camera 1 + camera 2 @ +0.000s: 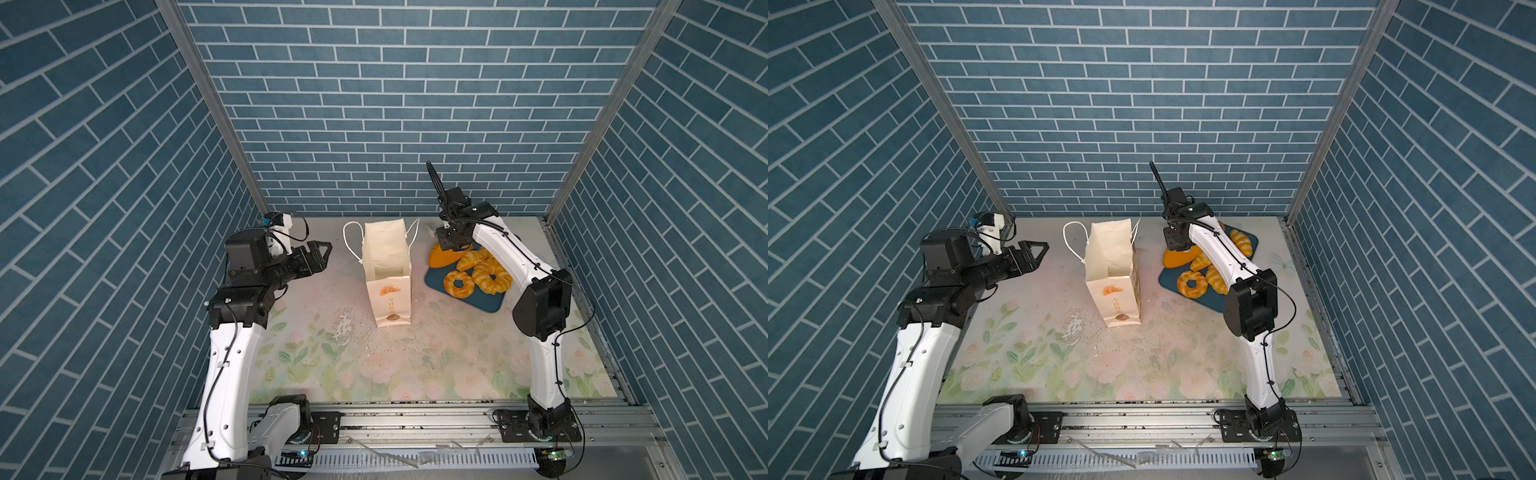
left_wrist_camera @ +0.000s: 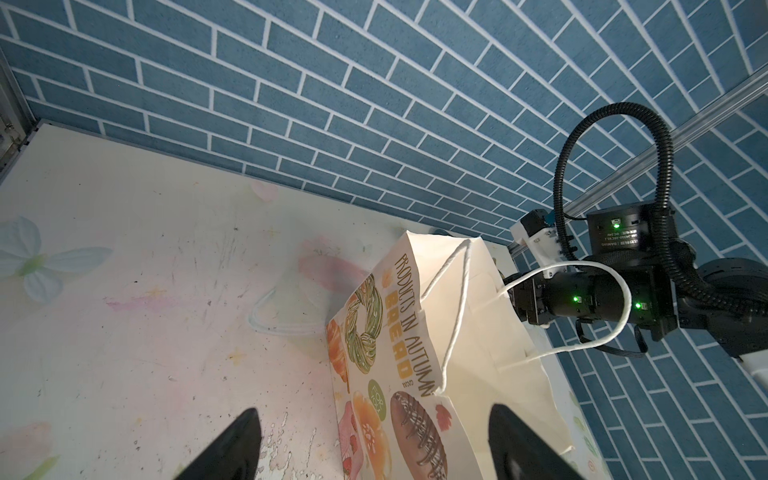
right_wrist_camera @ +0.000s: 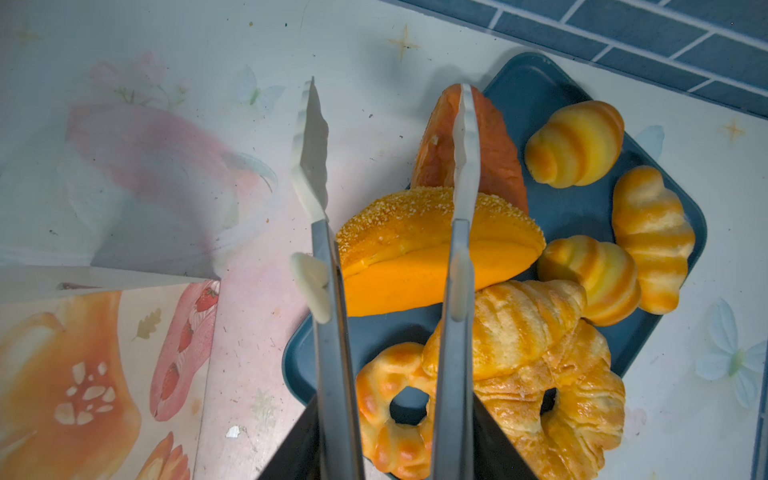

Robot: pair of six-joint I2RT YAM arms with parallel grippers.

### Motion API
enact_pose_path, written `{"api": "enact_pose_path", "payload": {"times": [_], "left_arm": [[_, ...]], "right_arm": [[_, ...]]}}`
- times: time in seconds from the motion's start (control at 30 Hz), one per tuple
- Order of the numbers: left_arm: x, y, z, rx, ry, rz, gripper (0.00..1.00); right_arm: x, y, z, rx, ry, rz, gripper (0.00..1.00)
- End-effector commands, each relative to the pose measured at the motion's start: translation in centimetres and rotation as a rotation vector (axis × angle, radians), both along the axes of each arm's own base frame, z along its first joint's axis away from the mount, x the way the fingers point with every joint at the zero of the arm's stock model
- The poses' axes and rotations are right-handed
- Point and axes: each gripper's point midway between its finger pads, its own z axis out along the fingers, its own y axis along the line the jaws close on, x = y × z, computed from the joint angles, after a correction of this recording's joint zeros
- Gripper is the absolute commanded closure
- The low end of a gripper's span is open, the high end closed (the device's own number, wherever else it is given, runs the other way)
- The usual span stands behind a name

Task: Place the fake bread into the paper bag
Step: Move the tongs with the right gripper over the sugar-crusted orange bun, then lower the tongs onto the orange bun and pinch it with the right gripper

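**A:** How far along?

**B:** Not begun, I'd say. All the fake bread [image 1: 459,284] sits on the dark blue tray [image 3: 540,83], just right of the paper bag [image 1: 388,291]. Bag's upright, mouth open. No bread visible inside, tho its bottom's hidden.

**A:** Grippers?

**B:** Right gripper [image 1: 451,240] is clamped on the metal tongs [image 3: 328,332]. Blades are apart, straddling one end of the oval loaf [image 3: 399,249]; can't tell if they touch it. Left gripper [image 1: 321,252] has its jaws spread wide, empty, near the bag but clear of it.

**A:** What's left?

**B:** Everything: approx. eight pcs to lift & drop in.

**A:** Room?

**B:** Floral-print tabletop [image 1: 374,365], scuffed w/ flecks. Blue brick-pattern walls [image 1: 374,104] on three sides, aluminium rail [image 1: 415,419] at the front.
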Motion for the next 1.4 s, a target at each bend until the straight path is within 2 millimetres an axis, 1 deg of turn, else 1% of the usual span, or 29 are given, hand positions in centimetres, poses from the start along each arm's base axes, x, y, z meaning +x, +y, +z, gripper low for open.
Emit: {"api": "enact_pose_path", "payload": {"times": [0.0,0.1,0.3,0.4,0.5,0.6,0.83,0.93,1.13,1.23,1.37], "left_arm": [[-0.3,0.2,0.6,0.024,-0.021,0.001,0.13],[-0.2,0.2,0.4,0.022,-0.018,-0.001,0.13],[-0.1,0.1,0.1,0.015,-0.014,-0.003,0.13],[0.0,0.1,0.0,0.012,-0.013,-0.003,0.13],[0.2,0.1,-0.1,0.005,-0.013,-0.002,0.13],[0.4,0.0,-0.1,-0.005,-0.011,-0.007,0.13],[0.2,0.0,-0.2,-0.006,-0.010,-0.002,0.13],[0.3,0.0,-0.2,-0.009,-0.008,-0.002,0.13],[0.5,-0.1,-0.3,-0.021,-0.005,-0.005,0.13],[0.5,-0.1,-0.4,-0.022,-0.005,-0.007,0.13],[0.5,-0.1,-0.3,-0.023,-0.007,-0.008,0.13]], "right_arm": [[-1.8,-0.5,-1.0,-0.048,0.077,0.078,0.51],[-3.4,-1.2,-1.3,-0.069,0.121,0.090,0.53],[-6.3,-3.6,-0.3,-0.116,0.149,0.071,0.53],[-7.6,-4.8,-0.1,-0.136,0.165,0.055,0.53],[-8.4,-5.4,-0.2,-0.140,0.173,0.043,0.53],[-9.1,-6.3,-0.8,-0.161,0.195,0.024,0.54],[-11.4,-8.2,-1.2,-0.194,0.239,-0.006,0.54],[-12.1,-9.3,-1.2,-0.214,0.249,-0.033,0.54],[-13.2,-10.3,-1.5,-0.212,0.271,-0.092,0.54],[-13.3,-10.2,-1.6,-0.195,0.271,-0.114,0.54],[-12.7,-9.4,-1.3,-0.155,0.251,-0.118,0.53]]}}
